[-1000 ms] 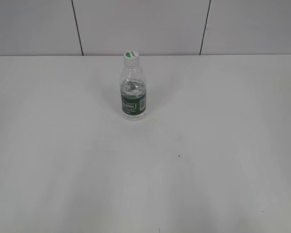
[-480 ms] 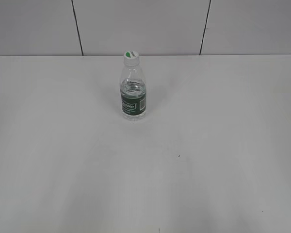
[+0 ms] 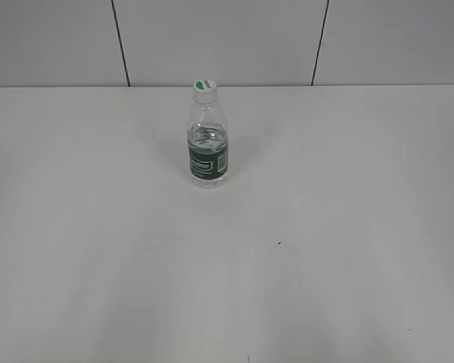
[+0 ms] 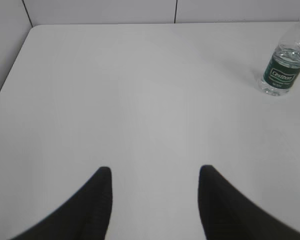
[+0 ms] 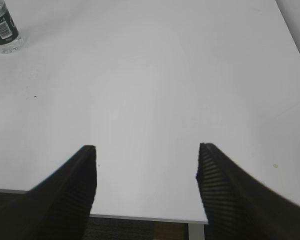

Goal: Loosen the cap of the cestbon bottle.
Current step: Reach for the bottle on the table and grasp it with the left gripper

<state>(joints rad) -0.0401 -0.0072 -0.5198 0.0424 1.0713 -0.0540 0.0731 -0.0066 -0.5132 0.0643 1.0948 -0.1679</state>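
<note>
The cestbon bottle (image 3: 208,145) stands upright on the white table toward the back, clear plastic with a dark green label. Its white cap (image 3: 204,89) with a green mark sits on the neck. Neither arm shows in the exterior view. In the left wrist view my left gripper (image 4: 154,171) is open over bare table, and the bottle (image 4: 284,65) stands far off at the upper right. In the right wrist view my right gripper (image 5: 146,148) is open above the table's near edge, with only the bottle's lower part (image 5: 3,30) visible at the upper left.
The white table (image 3: 325,227) ends at a tiled wall (image 3: 227,38) just behind the bottle. Its near edge (image 5: 140,217) shows in the right wrist view, with a table leg (image 5: 196,231) below. A left rounded corner (image 4: 32,27) shows in the left wrist view.
</note>
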